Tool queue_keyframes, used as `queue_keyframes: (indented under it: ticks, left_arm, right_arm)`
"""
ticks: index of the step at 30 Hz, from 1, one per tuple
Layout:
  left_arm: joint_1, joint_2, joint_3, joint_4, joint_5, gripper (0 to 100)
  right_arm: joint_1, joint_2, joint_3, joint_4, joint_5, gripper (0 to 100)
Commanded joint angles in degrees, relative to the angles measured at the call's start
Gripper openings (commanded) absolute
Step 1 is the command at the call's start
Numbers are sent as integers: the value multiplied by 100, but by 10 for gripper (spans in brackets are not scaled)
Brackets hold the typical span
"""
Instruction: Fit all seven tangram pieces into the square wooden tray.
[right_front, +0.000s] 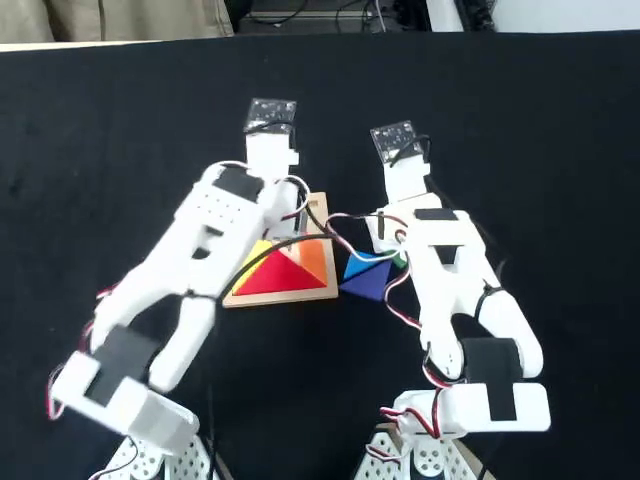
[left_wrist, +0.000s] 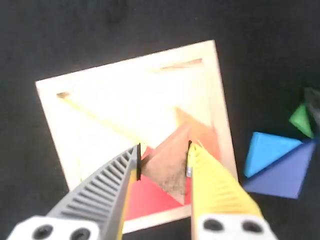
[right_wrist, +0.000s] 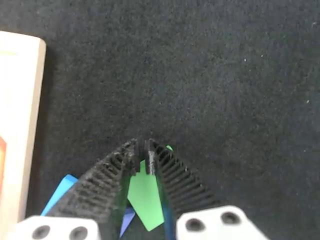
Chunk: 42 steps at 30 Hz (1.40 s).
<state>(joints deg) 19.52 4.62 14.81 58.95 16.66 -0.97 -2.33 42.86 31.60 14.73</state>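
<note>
The left gripper (left_wrist: 163, 160) hangs over the tray (left_wrist: 125, 62) with its jaws closed on a small brownish piece, and the orange piece (left_wrist: 200, 132) lies under them. The right gripper (right_wrist: 142, 152) is closed on the green piece (right_wrist: 146, 197), with the blue piece (right_wrist: 60, 192) just beside it.

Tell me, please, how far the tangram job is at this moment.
Done: the red triangle, orange piece and yellow piece lie in the wooden tray. In hand: the left gripper holds a small brownish piece over the tray, and the right gripper is shut on the green piece, beside the tray. To do: the light blue triangle and dark blue piece lie on the black cloth outside the tray.
</note>
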Motion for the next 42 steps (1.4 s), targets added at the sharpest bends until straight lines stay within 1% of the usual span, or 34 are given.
queue_keyframes:
  ticks: [1,7,12,17,29,32,35,42]
  left_arm:
    - [224,668,-822,-88,123,120]
    - [207,1284,-1103,-88,132,120]
    - [101,1380,-1077,-70,651,120]
    - [-101,1380,-1077,-53,914,120]
    - [48,1380,-919,-44,941,127]
    - [48,1380,-919,-35,932,177]
    - [48,1380,-1024,220,941,223]
    - [4,1380,-1341,677,1143,236]
  right_arm:
    - [88,-251,-31,-105,9,32]
    - [88,-251,-31,-105,18,32]
    - [79,-251,-40,-105,18,32]
    - [70,-251,-40,-105,35,32]
    - [62,-251,-40,-105,44,32]
    - [62,-251,-40,-105,44,32]
    - [62,-251,-40,-105,44,32]
    - [62,-251,-40,-105,44,32]
